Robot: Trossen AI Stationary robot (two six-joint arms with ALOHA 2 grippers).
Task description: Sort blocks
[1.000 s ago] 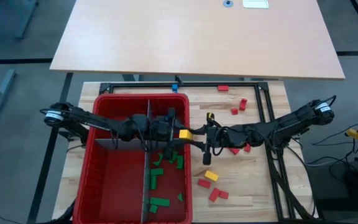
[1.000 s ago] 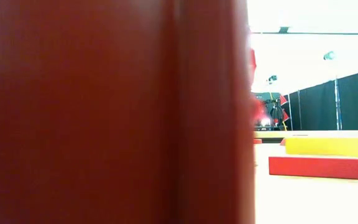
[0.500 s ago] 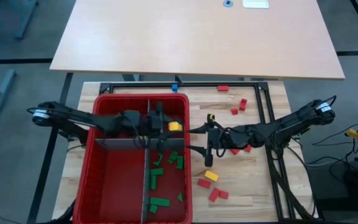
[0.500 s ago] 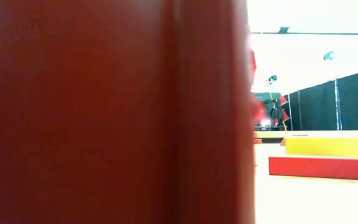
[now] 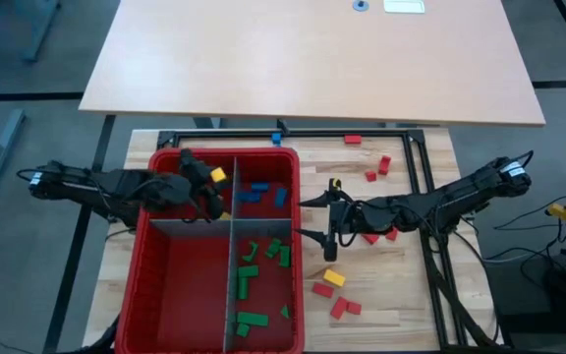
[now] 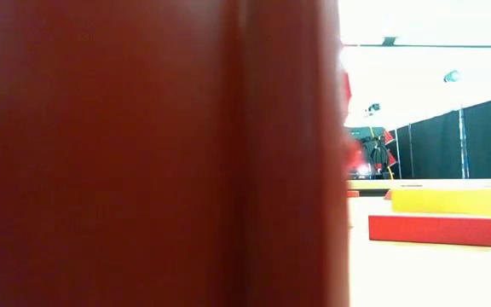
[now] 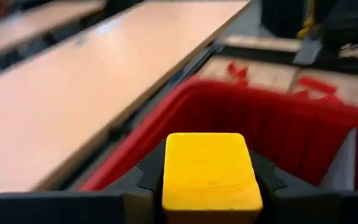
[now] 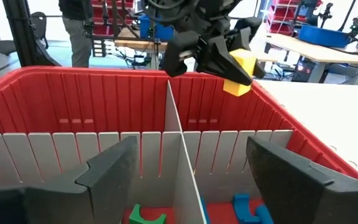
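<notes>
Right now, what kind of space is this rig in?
Likely a robotics lab or workshop: the person among other workbenches, black curtain partitions, and the long bare table beside the rig.

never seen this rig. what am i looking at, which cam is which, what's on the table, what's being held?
Two dark robot arms at a wooden table, sorting small coloured blocks into a red bin split by grey dividers.

Overhead camera: whole table. Table-level camera: mostly blocked by the bin's wall, with a yellow and a red block beside it. Each wrist camera looks past that arm's own fingers.

The left gripper is over the bin's far-left compartment, shut on a yellow block. The right gripper is open, just outside the bin's right wall.

Green blocks and blue blocks lie in separate compartments. Loose red blocks and one yellow lie on the table.
</notes>
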